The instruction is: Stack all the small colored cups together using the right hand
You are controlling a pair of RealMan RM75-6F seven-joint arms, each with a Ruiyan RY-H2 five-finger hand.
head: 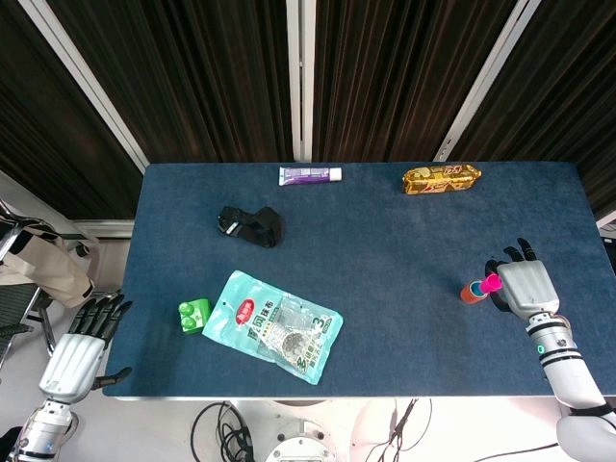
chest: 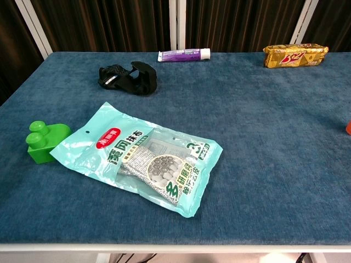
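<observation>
Currently we hold the pink cup (head: 492,283) pinched in the fingers of our right hand (head: 527,286), just beside the orange cup (head: 471,293) that stands on the blue table (head: 385,241) near its right edge — in the chest view only a sliver of that orange cup shows at the frame's right border. Our left hand (head: 79,351) hangs off the table's front-left corner with fingers spread, holding nothing. Elsewhere on the table lie a green block (head: 193,314), a teal packet (head: 273,325), a black strap (head: 250,224), a toothpaste tube (head: 309,174) and a snack bag (head: 442,178).
</observation>
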